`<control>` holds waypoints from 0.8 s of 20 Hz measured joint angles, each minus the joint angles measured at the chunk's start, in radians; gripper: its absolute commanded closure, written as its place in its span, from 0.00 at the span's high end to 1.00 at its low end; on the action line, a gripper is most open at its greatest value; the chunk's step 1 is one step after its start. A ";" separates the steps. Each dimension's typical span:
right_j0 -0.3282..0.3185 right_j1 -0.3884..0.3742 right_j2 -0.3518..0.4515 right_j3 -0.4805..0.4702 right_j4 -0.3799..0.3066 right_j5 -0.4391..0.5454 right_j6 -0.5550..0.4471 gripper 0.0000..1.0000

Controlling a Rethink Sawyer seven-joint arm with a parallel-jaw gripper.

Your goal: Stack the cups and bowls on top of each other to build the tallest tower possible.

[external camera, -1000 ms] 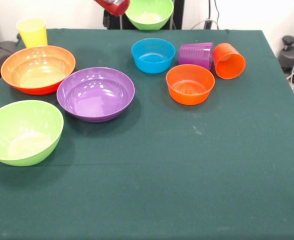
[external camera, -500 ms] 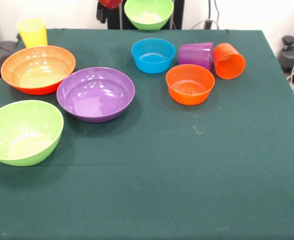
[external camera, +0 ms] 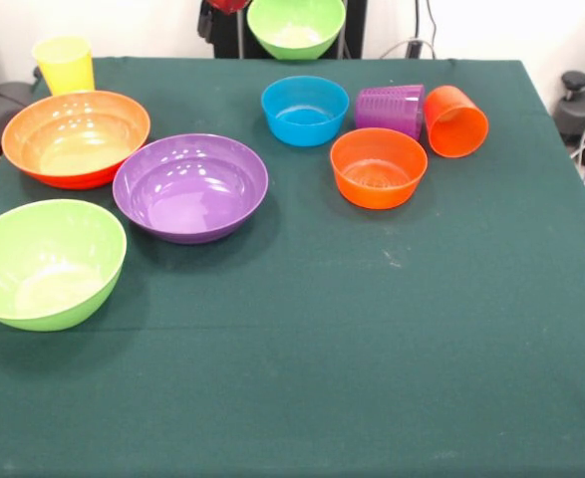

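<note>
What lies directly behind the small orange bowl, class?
Behind the small orange bowl lies the ribbed purple cup, on its side, with the orange cup tipped on its side beside it. The bowl's rim covers the purple cup's lowest edge.

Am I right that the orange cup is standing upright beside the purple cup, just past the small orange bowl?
Not quite: in the front view the orange cup lies on its side, its open mouth facing the camera. It is indeed beside the purple cup, just past the small orange bowl.
</note>
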 measured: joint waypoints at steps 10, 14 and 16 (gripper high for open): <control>0.005 0.017 -0.005 -0.002 0.000 0.000 0.000 0.00; 0.011 0.017 -0.005 -0.004 0.000 0.000 0.000 0.00; 0.013 0.017 -0.005 -0.005 0.000 0.000 0.000 0.00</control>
